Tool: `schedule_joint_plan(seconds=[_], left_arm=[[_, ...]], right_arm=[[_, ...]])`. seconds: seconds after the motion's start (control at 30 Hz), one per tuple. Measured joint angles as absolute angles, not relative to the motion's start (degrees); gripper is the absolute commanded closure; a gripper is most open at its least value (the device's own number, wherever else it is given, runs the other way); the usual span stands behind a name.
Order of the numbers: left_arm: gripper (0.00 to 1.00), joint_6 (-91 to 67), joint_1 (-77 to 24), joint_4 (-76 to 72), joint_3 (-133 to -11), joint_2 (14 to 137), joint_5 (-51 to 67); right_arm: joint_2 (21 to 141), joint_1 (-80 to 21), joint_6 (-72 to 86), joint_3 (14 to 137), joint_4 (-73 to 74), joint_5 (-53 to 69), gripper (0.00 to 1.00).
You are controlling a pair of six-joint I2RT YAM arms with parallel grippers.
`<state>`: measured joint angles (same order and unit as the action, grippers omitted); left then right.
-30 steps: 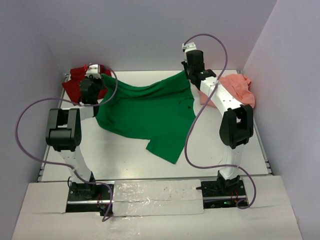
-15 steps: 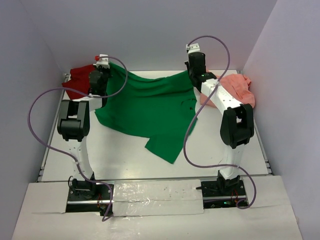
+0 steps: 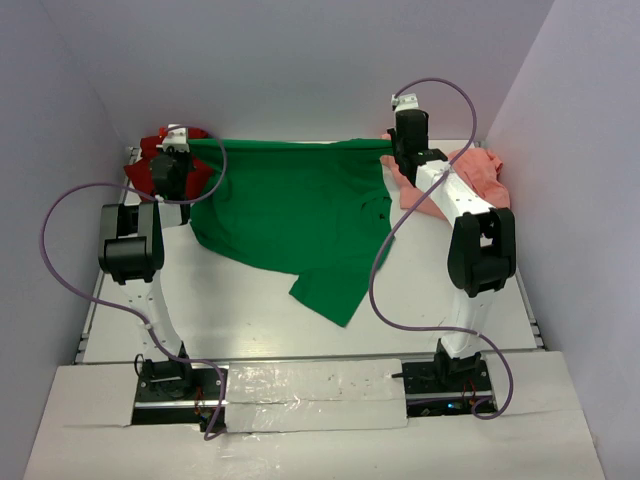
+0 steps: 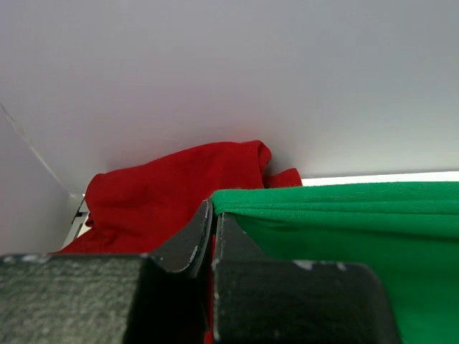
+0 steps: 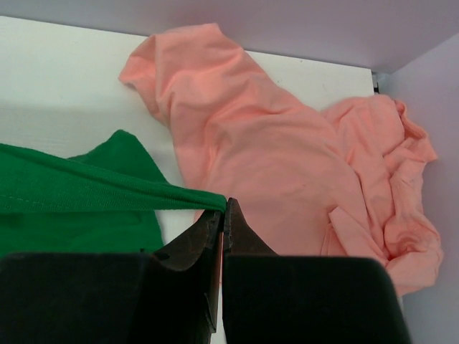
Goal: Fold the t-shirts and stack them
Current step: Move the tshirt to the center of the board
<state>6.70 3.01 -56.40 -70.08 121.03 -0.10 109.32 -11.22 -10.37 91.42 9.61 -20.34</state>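
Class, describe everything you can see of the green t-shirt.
The green t-shirt is plain, bright, soft-looking cloth. Its far edge is stretched in a straight line between the left gripper and right gripper, each shut on a corner. The rest hangs down and lies wrinkled on the white table, one part trailing toward the near edge.

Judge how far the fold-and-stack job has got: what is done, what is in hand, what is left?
Done: nothing; no shirt is folded and no stack exists. In hand: the left gripper and right gripper are each shut on the far edge of the green t-shirt, which spans taut between them. Left: fold it, then the crumpled red t-shirt and pink t-shirt, and stack all three.
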Motion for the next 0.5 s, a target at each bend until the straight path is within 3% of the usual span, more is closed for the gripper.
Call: schedule_joint_plan(seconds=[0.5], left_arm=[[1.00,5.1,3.0,-55.8,-70.3,120.4,3.8]], right_arm=[[108.4,-10.0,-9.8,91.3,10.0,-17.1,1.00]])
